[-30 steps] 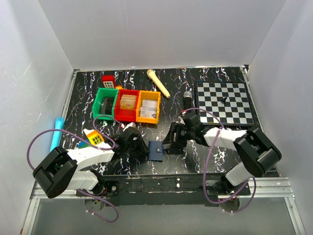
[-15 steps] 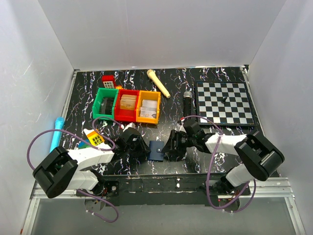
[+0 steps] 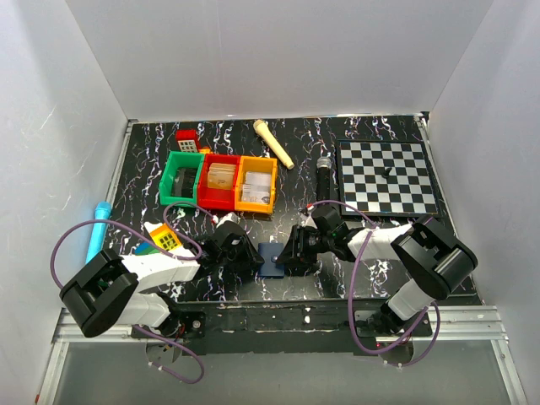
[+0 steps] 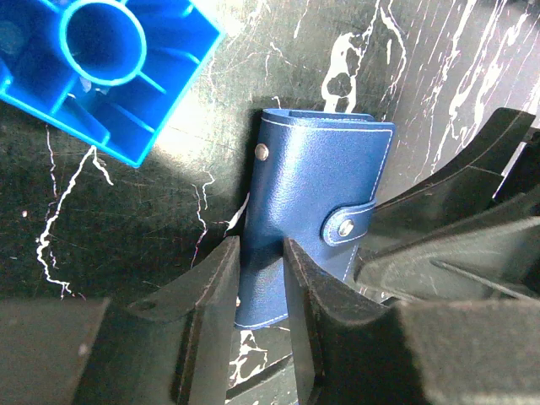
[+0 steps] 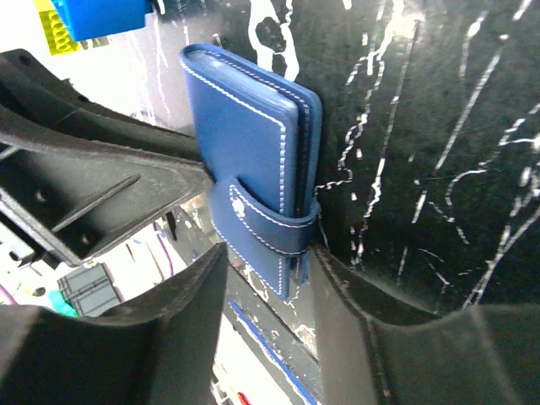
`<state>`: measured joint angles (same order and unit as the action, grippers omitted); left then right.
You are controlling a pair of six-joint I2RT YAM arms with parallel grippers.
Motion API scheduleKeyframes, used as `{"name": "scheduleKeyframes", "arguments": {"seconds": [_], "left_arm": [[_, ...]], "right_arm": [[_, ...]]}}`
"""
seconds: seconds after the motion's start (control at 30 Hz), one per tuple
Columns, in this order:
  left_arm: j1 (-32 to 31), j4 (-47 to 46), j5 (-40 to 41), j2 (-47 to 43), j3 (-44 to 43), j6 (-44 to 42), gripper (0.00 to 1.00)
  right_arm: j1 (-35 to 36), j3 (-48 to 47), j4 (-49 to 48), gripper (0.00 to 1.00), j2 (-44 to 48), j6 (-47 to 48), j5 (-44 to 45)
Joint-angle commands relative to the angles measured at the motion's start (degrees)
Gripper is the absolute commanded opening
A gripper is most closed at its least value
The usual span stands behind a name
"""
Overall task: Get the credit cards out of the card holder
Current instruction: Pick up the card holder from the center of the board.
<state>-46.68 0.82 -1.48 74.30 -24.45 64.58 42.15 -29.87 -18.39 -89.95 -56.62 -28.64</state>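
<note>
Two claws meet at the card holder (image 3: 272, 259), which is on the black marbled tabletop (image 3: 384, 135), straight toward the arm bases from the orange bin (image 3: 256, 183). The holder is folded shut, with its snap tab (image 5: 263, 226) fastened. The left claw (image 4: 260, 261) is only narrowly open and pinches one edge of the holder between its two fingers. The right claw (image 5: 270, 274) is wider and stands over the tab end, one finger on each side, very close to the leather; whether it really presses the holder, I cannot tell. A blue toy block (image 4: 101, 72) lies near the holder, not touching it.
</note>
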Motion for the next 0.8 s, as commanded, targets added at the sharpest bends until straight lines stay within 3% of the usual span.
{"name": "scheduleKeyframes", "arguments": {"seconds": [0.0,0.37,0.77], "left_arm": [[-0.9,3.9,-0.4,1.5,0.4,-0.9,0.27],[-1.1,3.2,-0.8,2.6,0.5,-1.3,0.25],[-1.2,4.3,0.5,0.8,1.3,-0.5,0.26]], "right_arm": [[0.6,-1.5,-0.3,0.47,-1.3,0.2,1.0],[0.7,-1.0,-0.8,0.29,0.3,0.6,1.1],[0.7,-0.8,5.1,0.43,4.3,3.9,2.7]]}}
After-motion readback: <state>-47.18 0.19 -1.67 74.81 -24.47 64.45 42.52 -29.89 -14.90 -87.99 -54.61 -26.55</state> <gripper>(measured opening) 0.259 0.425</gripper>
